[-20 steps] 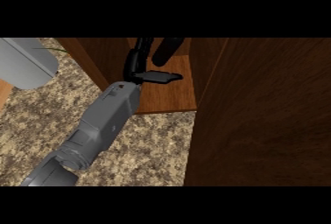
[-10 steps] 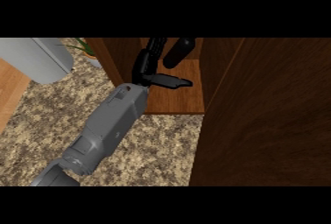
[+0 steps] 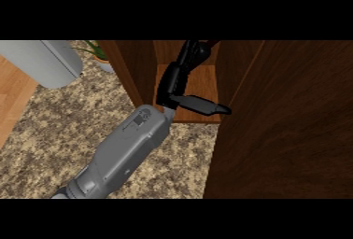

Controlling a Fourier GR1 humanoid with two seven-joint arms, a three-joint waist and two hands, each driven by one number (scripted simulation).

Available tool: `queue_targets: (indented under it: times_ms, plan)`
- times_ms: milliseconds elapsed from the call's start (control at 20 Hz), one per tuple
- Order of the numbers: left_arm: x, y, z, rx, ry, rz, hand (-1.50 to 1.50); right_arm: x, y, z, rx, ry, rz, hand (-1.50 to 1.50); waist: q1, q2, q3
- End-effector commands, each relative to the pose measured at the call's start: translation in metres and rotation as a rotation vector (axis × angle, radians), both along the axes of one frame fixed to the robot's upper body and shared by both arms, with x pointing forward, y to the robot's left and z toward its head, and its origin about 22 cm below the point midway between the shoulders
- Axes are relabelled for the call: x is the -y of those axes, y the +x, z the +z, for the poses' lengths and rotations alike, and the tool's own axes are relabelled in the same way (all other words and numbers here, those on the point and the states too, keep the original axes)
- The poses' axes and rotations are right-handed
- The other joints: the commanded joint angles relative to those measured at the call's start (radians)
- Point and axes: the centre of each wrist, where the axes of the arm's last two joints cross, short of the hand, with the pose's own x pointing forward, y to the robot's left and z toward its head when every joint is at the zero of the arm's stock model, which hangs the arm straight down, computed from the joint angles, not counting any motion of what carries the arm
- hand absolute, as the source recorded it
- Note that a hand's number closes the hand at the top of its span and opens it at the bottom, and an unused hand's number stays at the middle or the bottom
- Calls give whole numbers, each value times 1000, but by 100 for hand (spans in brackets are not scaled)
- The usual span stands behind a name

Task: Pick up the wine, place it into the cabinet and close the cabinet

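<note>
- Wine: it does not show as a thing of its own. The dark mass deep in the cabinet (image 3: 135,65), at top centre of the frame, may include it, but I cannot tell it from the fingers (image 3: 183,63).
- The left hand (image 3: 169,91) now sits slightly farther right over the shelf (image 3: 204,81) than a second ago. Its fingers are stretched straight inward, and the thumb (image 3: 203,105) is swung wide toward the right. It grips nothing visible.
- The view has drifted. A pale grey object (image 3: 41,60) and a plant (image 3: 93,49) show more at upper left, above the speckled tabletop (image 3: 62,126).
- Judgement: the placing looks finished or close to it. The wood panel (image 3: 289,121) at right, likely the door, is not yet shut.
</note>
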Motion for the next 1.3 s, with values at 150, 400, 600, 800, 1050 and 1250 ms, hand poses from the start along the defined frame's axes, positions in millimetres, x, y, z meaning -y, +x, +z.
queue_targets:
  times_ms: [150, 400, 600, 800, 1050, 1250]
  plan:
    - [27, -79, 19, -29, -78, -4, -150, -5, -3, 0, 31, 2, 5, -150, 1, 3, 0]
    - [25, -120, 9, -47, -133, 46, -150, -11, -11, 11, 41, 2, 40, -150, -14, 7, -1]
    - [17, -140, 19, -49, -193, 77, -150, -12, -15, 8, 44, -4, 17, -150, -10, 8, -1]
    - [-7, -164, 10, -81, -219, 80, 150, -12, -16, 8, 42, -1, 9, -150, -11, 11, 0]
    - [-34, -221, 2, -86, -212, 11, 150, -15, -25, 8, 31, 9, 3, -150, -9, 8, -1]
    - [-53, -233, -2, -74, -220, -25, 150, -18, -16, 5, 38, -20, 53, -150, -12, 13, 0]
